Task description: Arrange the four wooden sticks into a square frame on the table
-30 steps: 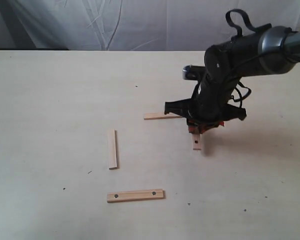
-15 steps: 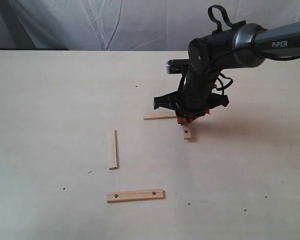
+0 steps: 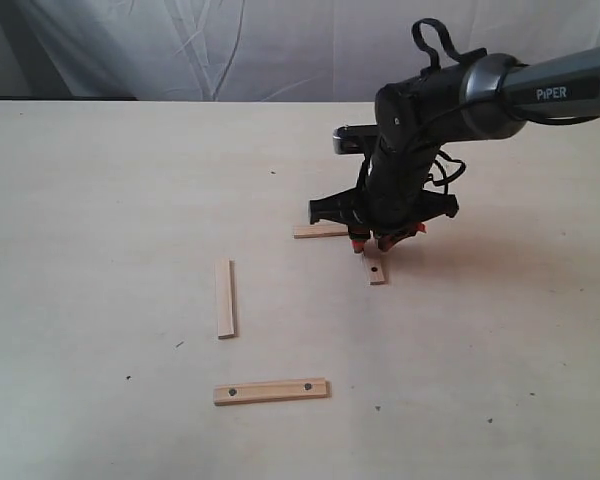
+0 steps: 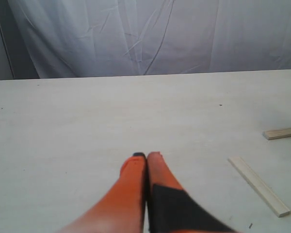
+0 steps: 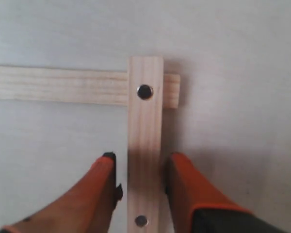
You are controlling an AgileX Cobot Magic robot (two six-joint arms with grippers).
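- Tabletop (image 3: 100,200): pale cream, matte, with a few dark specks. One edge runs under a white drape (image 3: 230,50).
- Right hand (image 3: 375,246): orange-tipped, on a black arm, set low over the tabletop roughly midway between the drape edge and the opposite edge. Its fingers (image 5: 184,187) are parted narrowly, one on each side of the first holed stick. A sliver of tabletop shows between the stick and one finger, so the hand straddles the stick without clamping it.
- First holed stick (image 5: 145,141): lies flat at right angles to the drape edge. One end rests across the first plain stick, with a dark hole directly over the crossing. The other end points toward the opposite edge.
- First plain stick (image 5: 58,86): flat, parallel to the drape edge. Its tip pokes just past the holed stick, and the pair form one L-shaped corner.
- Second plain stick (image 3: 225,298): lies alone at right angles to the drape edge, well apart from the joined pair.
- Second holed stick (image 3: 271,390): parallel to the drape edge and closest of the four to the opposite edge. It lies near the second plain stick, not touching it.
- Left hand (image 4: 146,160): orange fingers pressed together, holding nothing, above bare tabletop.
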